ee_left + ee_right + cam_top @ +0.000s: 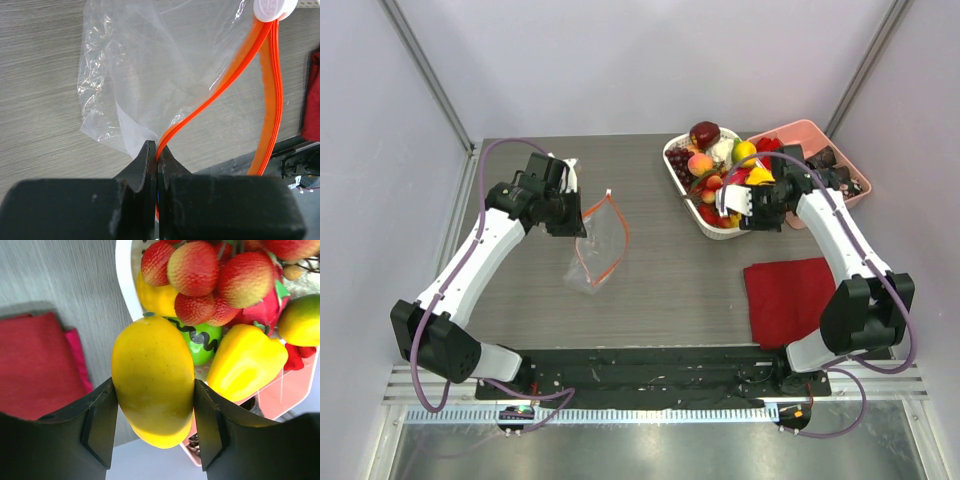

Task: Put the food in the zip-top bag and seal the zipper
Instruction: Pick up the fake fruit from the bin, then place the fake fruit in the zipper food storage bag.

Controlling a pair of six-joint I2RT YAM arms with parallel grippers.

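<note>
Zip-top bag [150, 75] white print illegible; no other text.

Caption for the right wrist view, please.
Right fingers grip a yellow mango at the rim of the fruit basket.

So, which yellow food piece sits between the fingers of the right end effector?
The yellow mango, smooth and oval, touched on both sides; the lobed yellow pepper lies free beside it.
</note>
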